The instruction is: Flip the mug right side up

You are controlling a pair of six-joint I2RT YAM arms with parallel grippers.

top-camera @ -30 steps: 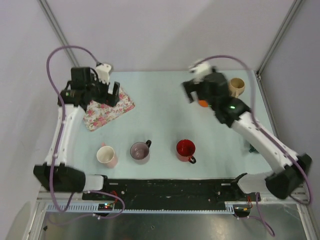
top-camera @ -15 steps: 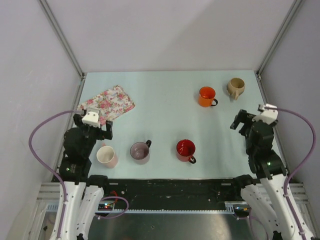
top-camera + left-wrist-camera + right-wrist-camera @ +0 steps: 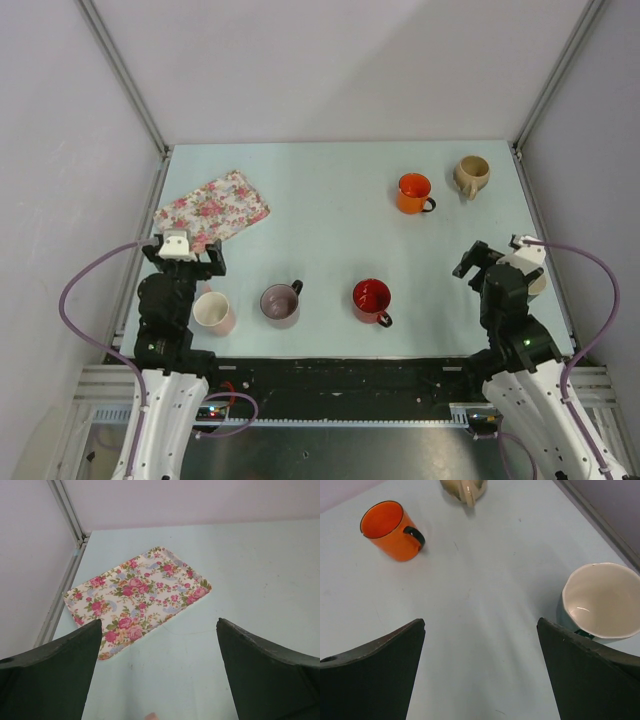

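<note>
Six mugs stand mouth-up, as far as I can tell, so the turning looks done. Nearest, the left gripper (image 3: 159, 676) and right gripper (image 3: 480, 676) hang released and empty at the near edge, probably parked clear of the work. Just beside the right one, at 4 o'clock, sits the teal mug (image 3: 600, 605), likeliest the task's own. The near row holds a pink mug (image 3: 211, 311) at 8, a purple mug (image 3: 279, 303) at 7 and a red mug (image 3: 370, 298) at 6. Farther off lie a floral tray (image 3: 137, 597) at 10, an orange mug (image 3: 390, 530) at 1 and a beige mug (image 3: 471, 172) at 2. The surface (image 3: 330, 230) is pale mint, enclosed by grey walls (image 3: 330, 70) and metal posts (image 3: 120, 70).
</note>
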